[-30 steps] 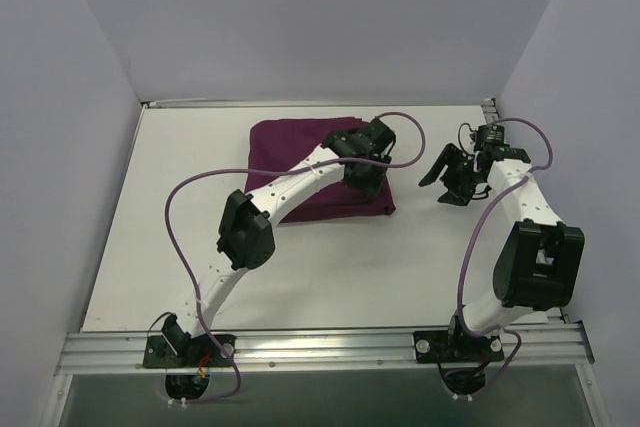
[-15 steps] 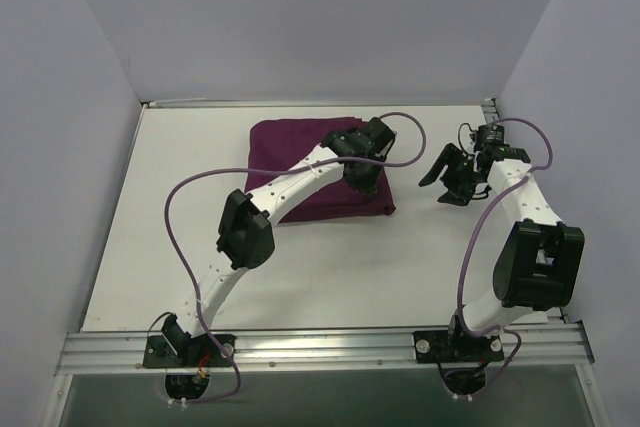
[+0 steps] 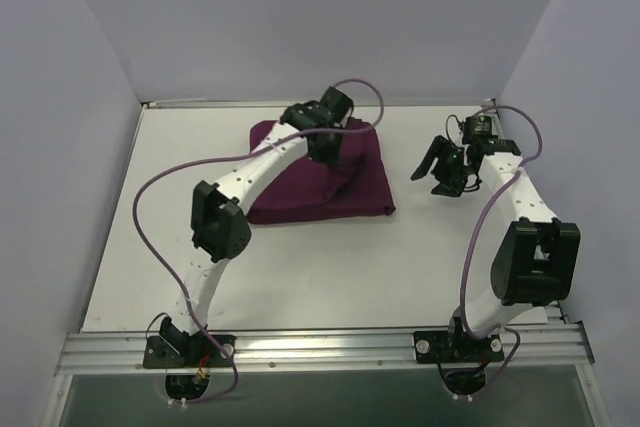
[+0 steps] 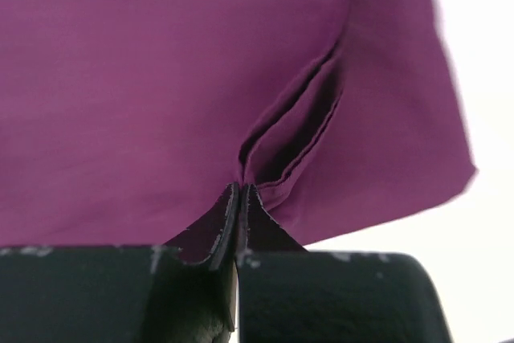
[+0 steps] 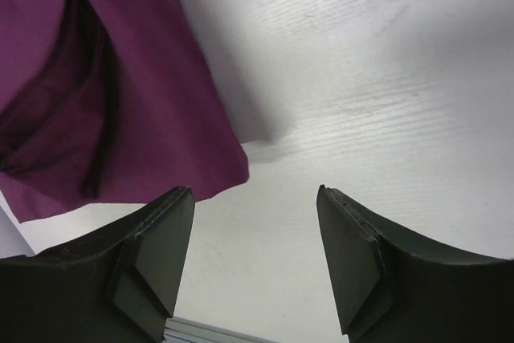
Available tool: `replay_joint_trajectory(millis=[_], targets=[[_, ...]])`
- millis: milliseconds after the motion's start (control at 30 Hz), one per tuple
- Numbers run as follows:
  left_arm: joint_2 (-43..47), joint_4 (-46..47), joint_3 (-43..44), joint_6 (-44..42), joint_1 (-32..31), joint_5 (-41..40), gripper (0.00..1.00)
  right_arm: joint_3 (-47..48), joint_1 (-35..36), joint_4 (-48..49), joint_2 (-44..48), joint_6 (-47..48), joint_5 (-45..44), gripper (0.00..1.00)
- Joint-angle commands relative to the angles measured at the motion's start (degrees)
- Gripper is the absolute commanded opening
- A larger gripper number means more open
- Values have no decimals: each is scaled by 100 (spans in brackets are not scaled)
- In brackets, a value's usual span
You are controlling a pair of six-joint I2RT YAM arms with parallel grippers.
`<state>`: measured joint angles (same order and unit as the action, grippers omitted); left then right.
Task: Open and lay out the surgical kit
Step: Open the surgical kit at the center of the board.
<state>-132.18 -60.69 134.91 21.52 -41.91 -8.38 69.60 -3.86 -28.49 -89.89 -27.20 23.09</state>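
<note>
Left gripper (image 3: pixel 328 154) moved off the near-right part of the cloth wrap (image 3: pixel 345 192) toward the table's far edge, dragging cloth with it. Its jaws have closed. Right gripper (image 3: pixel 441 169) shifted slightly toward the far edge, with the same jaw gap.

Current state:
- Left gripper (image 4: pixel 240 192) is pinched shut on a fold (image 4: pixel 293 130) of the cloth wrap (image 4: pixel 144 70). The wrist view shows purple fabric clamped between the tips, with a pleat running away from the pinch.
- The wrap lies as a folded purple bundle on the table (image 3: pixel 300 267), about mid-width and close to the far edge. A raised crease runs from the grip toward its near-right corner.
- Right gripper (image 5: pixel 254 195) has its jaws apart and holds nothing. It hangs over bare table (image 5: pixel 377 78), just beside the right edge of the wrap (image 5: pixel 161 110).
</note>
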Motion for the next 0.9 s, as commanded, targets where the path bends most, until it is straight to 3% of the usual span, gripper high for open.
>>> replay_joint_trajectory(millis=[0,167,333,367,433,467,533,600,867], targets=[[1395,-93,-366,-165,929,-682,2,527,350,-139,-152,22,-331,63],[2731,-198,-1369,-332,2123,-1323,2,1273,1149,-244,-503,-31,-569,63],[4153,-57,-2837,-665,3951,-1657,2,2091,1966,-359,-1073,118,-762,63],[4252,-101,-3091,-693,4119,-2215,3,2240,2307,-333,-1179,162,-736,63],[4358,-390,-3199,-571,4680,-2579,30,2723,2678,-167,-1477,267,-553,64],[4367,-539,-3260,-491,4788,-2798,62,2925,3019,-148,-1610,416,-534,65],[4498,-655,-3409,-360,5042,-2958,87,3591,3320,-148,-2004,548,-542,73],[4543,-646,-3533,-227,5087,-2776,97,4059,3671,-209,-2321,733,-455,79],[4385,-655,-3691,-43,4895,-2133,94,6045,4525,-315,-3992,348,-428,74]])
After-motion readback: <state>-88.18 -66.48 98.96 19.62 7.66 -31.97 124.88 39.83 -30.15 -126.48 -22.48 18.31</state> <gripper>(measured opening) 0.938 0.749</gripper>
